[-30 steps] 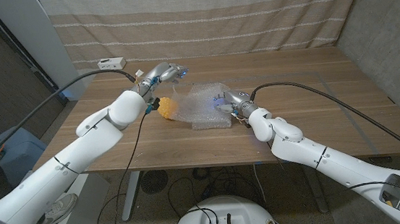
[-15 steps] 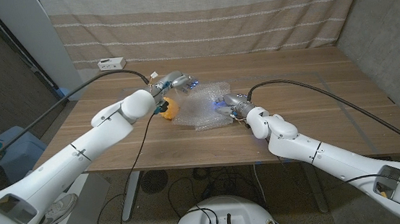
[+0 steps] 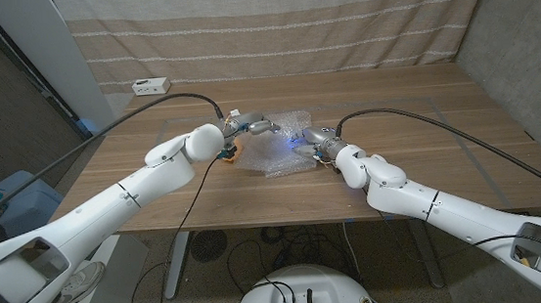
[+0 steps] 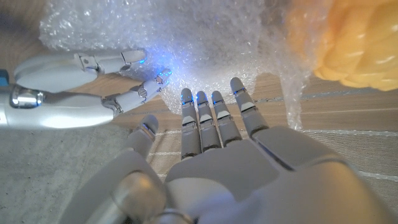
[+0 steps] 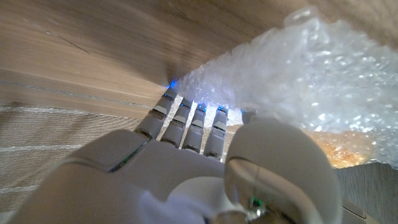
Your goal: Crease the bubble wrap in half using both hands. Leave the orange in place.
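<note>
Bubble wrap (image 3: 284,142) lies crumpled near the middle of the bench (image 3: 428,157), with the orange (image 3: 230,147) at its 9 o'clock edge, partly under the film. Judged from its look, the wrap is very light, limp and springy: it will bunch rather than hold a sharp fold, and it may slide on the smooth wood. An edge or corner is the likely best place to take hold, away from the orange side.

Left hand (image 3: 254,127) reaches over the orange to the wrap's 10 o'clock part; in the left wrist view its fingers (image 4: 214,115) are straight, slightly apart, tips at the film, clamping nothing. Right hand (image 3: 314,140) is at the wrap's 3 o'clock edge; its fingers (image 5: 186,121) press against the film, but whether they clamp it cannot be told.

A blue bin is in view at the left, beside the bench.
</note>
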Robot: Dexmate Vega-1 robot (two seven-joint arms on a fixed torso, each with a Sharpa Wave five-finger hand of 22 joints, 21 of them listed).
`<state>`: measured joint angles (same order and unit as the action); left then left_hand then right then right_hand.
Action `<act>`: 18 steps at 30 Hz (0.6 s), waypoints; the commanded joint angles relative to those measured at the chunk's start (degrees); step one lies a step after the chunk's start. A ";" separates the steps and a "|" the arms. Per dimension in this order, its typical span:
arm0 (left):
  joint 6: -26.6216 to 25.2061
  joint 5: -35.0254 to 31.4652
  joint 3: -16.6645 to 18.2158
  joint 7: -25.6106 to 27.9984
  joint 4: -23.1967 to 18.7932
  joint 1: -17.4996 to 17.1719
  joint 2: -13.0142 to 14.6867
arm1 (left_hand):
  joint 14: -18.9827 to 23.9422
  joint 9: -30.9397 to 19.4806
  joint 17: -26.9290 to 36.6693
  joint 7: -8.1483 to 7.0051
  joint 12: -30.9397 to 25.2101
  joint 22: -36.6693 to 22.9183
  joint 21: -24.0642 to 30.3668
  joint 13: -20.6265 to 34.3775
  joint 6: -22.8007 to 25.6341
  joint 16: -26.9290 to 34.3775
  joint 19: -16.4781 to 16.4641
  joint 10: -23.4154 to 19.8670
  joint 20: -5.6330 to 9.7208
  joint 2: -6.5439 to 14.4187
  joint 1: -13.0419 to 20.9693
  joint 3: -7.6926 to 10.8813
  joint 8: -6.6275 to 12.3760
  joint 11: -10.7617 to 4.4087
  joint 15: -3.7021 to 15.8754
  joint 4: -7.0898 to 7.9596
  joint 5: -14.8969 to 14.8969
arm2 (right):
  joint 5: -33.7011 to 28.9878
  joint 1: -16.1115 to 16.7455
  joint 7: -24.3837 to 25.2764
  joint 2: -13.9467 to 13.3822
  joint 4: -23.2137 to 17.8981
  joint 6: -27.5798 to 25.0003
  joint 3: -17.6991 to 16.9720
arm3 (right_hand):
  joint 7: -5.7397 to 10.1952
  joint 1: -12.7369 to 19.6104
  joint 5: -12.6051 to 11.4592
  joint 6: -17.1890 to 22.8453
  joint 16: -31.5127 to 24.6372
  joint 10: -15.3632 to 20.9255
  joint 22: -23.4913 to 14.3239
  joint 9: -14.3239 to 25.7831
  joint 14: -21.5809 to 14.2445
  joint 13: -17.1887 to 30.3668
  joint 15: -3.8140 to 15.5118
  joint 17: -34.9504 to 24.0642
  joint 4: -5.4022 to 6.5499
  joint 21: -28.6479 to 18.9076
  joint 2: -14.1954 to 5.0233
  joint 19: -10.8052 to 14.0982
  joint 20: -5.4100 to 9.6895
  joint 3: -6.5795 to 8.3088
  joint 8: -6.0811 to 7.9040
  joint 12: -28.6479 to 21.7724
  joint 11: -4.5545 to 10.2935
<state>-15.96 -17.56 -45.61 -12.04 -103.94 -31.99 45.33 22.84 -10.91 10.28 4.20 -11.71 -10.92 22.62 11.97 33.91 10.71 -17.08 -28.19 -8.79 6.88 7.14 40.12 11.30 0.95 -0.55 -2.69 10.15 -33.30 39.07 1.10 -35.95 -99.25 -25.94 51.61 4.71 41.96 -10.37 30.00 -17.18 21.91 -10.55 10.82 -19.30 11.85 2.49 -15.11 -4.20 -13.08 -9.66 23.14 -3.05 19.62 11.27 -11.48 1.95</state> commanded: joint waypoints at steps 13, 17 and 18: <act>1.89 -10.55 -3.07 -5.51 2.29 0.64 -2.60 | 2.83 -0.03 -0.14 0.02 -0.79 -0.12 0.33 -0.20 2.51 0.69 -1.65 -2.16 -0.02 -0.48 -1.52 -0.22 0.60 -0.31 0.61 1.17 -0.32 | 1.79 0.74 9.75 2.15 0.40 2.31 -4.79 | 1.31 -1.62 -0.13 -1.47 0.97 -2.97 -0.18 0.34 4.50 0.12 3.90 -1.42 2.75 0.41 -2.05 -1.30 1.37 1.35 -0.48 0.48 0.37; 1.73 -10.74 -2.84 -5.92 2.41 0.53 -2.92 | 2.81 -0.02 -0.16 -0.01 -0.73 -0.11 0.29 -0.22 2.37 0.62 -1.65 -2.08 0.00 -0.64 -1.66 -0.30 0.49 -0.17 0.60 1.22 -0.35 | 0.74 -2.19 7.36 3.52 3.75 0.78 -2.86 | 1.55 -3.46 -0.03 -2.00 1.33 -3.76 -0.17 0.37 5.61 0.11 3.94 -1.72 4.67 0.67 -1.98 -2.03 1.56 1.52 -0.53 0.50 0.48; 1.76 -10.82 -2.81 -5.98 2.48 0.54 -2.99 | 2.83 -0.02 -0.16 -0.02 -0.72 -0.11 0.27 -0.23 2.37 0.62 -1.65 -2.06 0.00 -0.69 -1.69 -0.32 0.47 -0.22 0.59 1.23 -0.35 | 0.84 -3.12 6.48 3.99 5.02 0.68 -2.37 | 1.49 -3.76 -0.01 -2.15 1.42 -3.80 -0.17 0.38 5.82 0.11 4.09 -1.75 4.96 0.70 -1.92 -2.12 1.59 1.52 -0.57 0.48 0.53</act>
<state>-14.28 -26.30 -48.52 -16.58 -101.98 -31.07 43.34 25.26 -10.92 10.13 4.38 -12.16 -10.92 22.90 11.71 35.87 11.25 -18.25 -29.76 -8.80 6.12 6.08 39.70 11.67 0.72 0.02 -1.91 9.93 -31.27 40.45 8.84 -34.86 -99.77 -23.31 47.47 6.24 39.03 -10.37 28.42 -16.07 18.41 -10.65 11.08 -13.87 11.85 2.16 -16.64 0.04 -12.64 -11.75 21.60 -1.52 20.97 10.78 -11.00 2.51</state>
